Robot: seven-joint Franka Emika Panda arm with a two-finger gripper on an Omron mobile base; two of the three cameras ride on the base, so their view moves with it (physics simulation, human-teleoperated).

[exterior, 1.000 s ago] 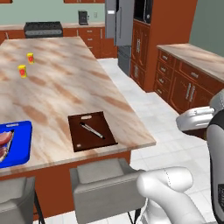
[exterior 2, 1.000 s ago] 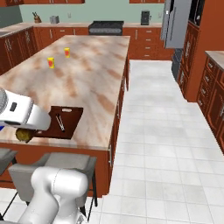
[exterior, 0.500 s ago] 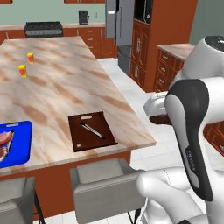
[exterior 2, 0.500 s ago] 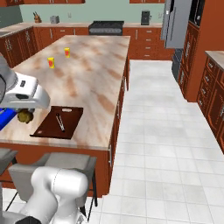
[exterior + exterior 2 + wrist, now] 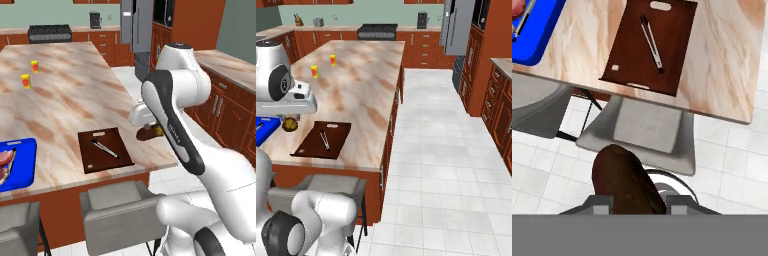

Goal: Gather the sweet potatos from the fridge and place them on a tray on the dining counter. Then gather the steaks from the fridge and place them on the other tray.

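Arm swung in; pincer (image 5: 634,202) carrying sweet potato (image 5: 624,182) near brown tray (image 5: 105,150).

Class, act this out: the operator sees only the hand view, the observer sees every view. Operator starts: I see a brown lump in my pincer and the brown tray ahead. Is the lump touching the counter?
Observer: No. From the base cameras the sweet potato hangs in the pincer, held up clear of the dining counter and apart from the brown tray.
Operator: Anything farther along the counter?
Observer: Two small yellow cups stand well beyond the tray.
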